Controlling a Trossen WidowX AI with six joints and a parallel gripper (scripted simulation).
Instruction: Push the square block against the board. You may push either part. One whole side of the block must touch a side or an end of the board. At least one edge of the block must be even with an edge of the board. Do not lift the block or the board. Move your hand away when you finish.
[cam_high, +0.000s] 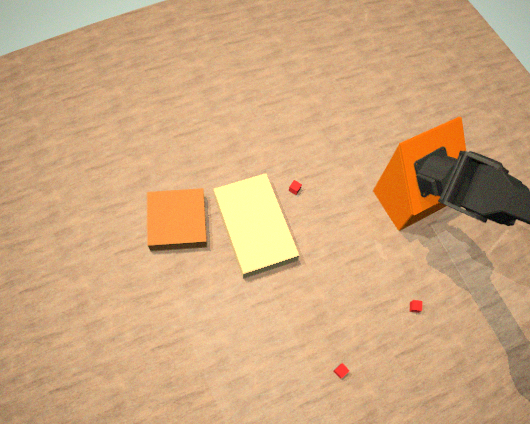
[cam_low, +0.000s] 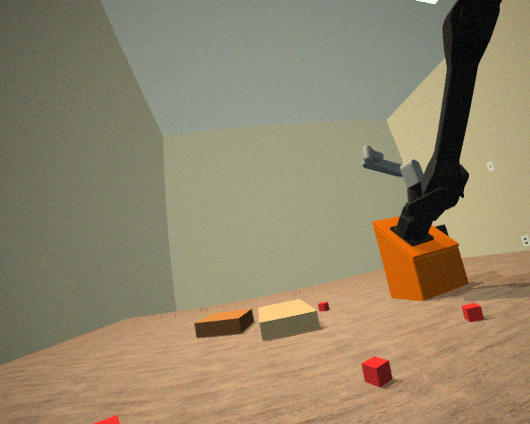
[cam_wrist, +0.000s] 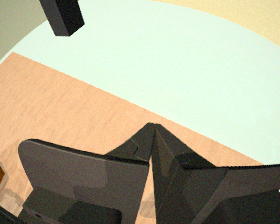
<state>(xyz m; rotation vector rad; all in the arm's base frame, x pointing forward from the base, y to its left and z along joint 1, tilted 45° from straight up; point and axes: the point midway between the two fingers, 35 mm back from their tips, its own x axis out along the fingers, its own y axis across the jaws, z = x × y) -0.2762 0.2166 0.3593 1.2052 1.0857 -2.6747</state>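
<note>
The square block (cam_high: 176, 217) (cam_low: 227, 317) is orange and lies flat, left of the board. The board (cam_high: 256, 224) (cam_low: 287, 311) is a pale yellow rectangle lying flat and turned relative to the block. They do not touch; in the top view the gap is narrow near the board's far left corner and widens toward the near end. My gripper (cam_wrist: 153, 128) is shut and empty, its fingertips together in the wrist view. It is outside the top and exterior views, away from the block and board.
A small red cube (cam_high: 295, 187) (cam_low: 323, 306) lies close right of the board. Other red cubes (cam_high: 416, 306) (cam_high: 341, 370) (cam_low: 472, 312) (cam_low: 376, 371) lie farther right and nearer. An orange wedge base (cam_high: 390, 187) (cam_low: 402, 270) carries the black arm (cam_high: 495, 190) (cam_low: 452, 100) at right.
</note>
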